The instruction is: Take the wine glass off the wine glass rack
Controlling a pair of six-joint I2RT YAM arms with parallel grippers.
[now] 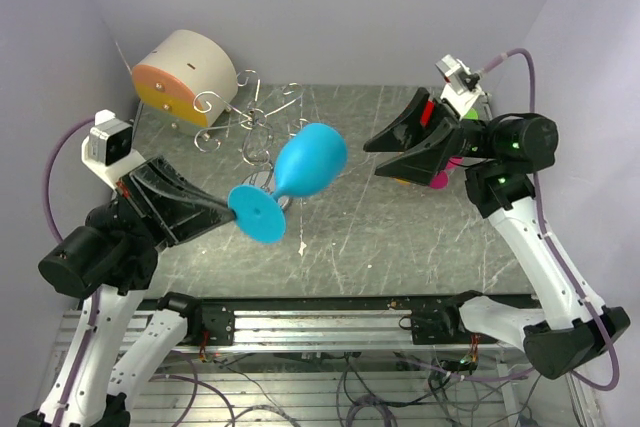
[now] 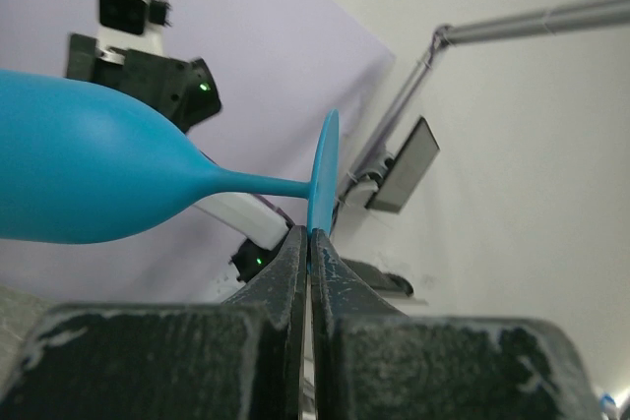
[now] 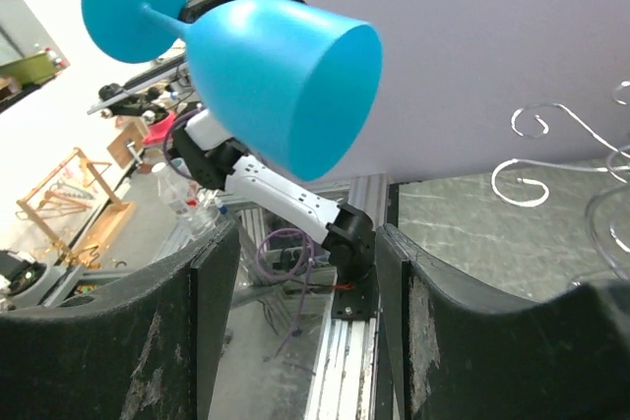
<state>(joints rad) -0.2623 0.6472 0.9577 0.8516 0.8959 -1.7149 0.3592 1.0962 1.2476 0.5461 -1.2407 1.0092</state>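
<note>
A blue wine glass (image 1: 298, 172) is held in the air above the table, lying on its side, bowl toward the far right. My left gripper (image 1: 228, 209) is shut on the rim of its round foot (image 2: 323, 179), fingers (image 2: 295, 263) pinching the thin disc. The silver wire rack (image 1: 250, 117) stands behind the glass, curled hooks showing; its base is hidden behind the glass. My right gripper (image 1: 380, 155) is open and empty, hovering right of the bowl (image 3: 285, 81). The rack's hooks (image 3: 527, 159) show at the right of the right wrist view.
A beige-and-orange cylinder (image 1: 183, 77) lies at the back left. A pink and green object (image 1: 438, 175) sits under the right arm. The table's near edge is a metal rail (image 1: 320, 322). Walls close in the back and sides.
</note>
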